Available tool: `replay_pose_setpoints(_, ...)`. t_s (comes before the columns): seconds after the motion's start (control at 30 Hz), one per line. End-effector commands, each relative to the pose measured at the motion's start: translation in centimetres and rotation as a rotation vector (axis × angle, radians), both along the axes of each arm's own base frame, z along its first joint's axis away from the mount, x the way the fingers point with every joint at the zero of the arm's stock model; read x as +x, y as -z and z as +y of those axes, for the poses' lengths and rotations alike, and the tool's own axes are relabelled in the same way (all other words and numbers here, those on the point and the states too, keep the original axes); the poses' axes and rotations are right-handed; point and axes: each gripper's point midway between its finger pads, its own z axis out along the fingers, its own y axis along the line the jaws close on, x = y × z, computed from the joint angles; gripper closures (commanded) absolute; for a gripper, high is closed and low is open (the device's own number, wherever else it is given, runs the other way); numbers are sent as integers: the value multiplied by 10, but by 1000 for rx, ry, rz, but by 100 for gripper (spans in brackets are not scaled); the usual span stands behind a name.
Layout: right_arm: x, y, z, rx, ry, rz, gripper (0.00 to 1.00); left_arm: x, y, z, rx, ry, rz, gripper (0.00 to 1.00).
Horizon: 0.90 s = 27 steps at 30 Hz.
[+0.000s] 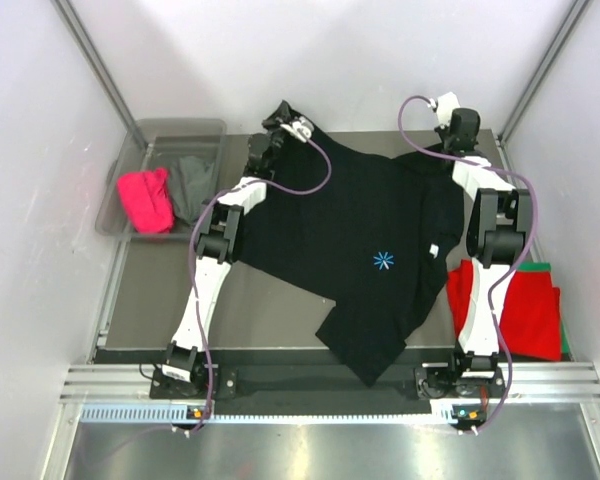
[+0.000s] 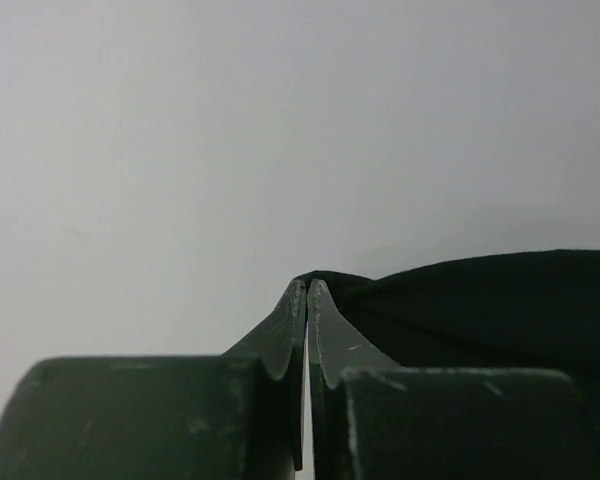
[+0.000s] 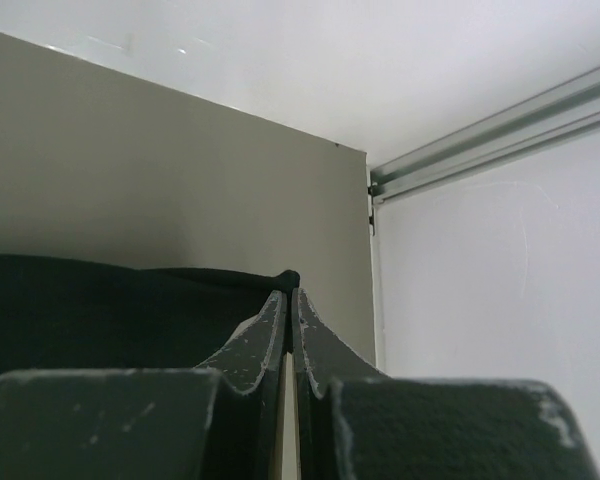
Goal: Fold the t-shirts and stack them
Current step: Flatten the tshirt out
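A large black t-shirt [image 1: 360,250] with a small blue starburst mark [image 1: 383,261] lies spread across the table, its near end hanging over the front edge. My left gripper [image 1: 278,112] is shut on its far left edge. In the left wrist view the fingertips [image 2: 307,285] pinch a fold of black cloth [image 2: 480,310]. My right gripper [image 1: 452,145] is shut on the far right edge, and in the right wrist view its tips [image 3: 288,292] clamp the black cloth [image 3: 100,300]. A red t-shirt [image 1: 525,310] lies at the right on top of a green one [image 1: 542,266].
A translucent grey tub [image 1: 130,150] stands at the far left, holding a pink t-shirt [image 1: 145,198] and a grey t-shirt [image 1: 192,185]. White walls close in on the table, with a metal corner post [image 3: 500,140] at the back right. Grey tabletop [image 1: 270,300] shows at the front left.
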Motion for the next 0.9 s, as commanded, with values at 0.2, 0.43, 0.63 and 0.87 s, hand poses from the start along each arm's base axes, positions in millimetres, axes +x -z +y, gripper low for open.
replay_pose_setpoints(0.2,3,-47,6,54,30,-124,100,-1,-67,2,-50,40,-100,100)
replay_pose_setpoints(0.43,1,-47,11,85,37,-121,100,-19,-88,-14,152,67,-276,100)
replay_pose_setpoints(0.63,0,-45,-5,19,116,-94,100,-16,-97,21,135,-94,-264,100)
replay_pose_setpoints(0.87,35,-55,-10,-60,90,-112,100,-23,-83,32,249,-170,-306,100)
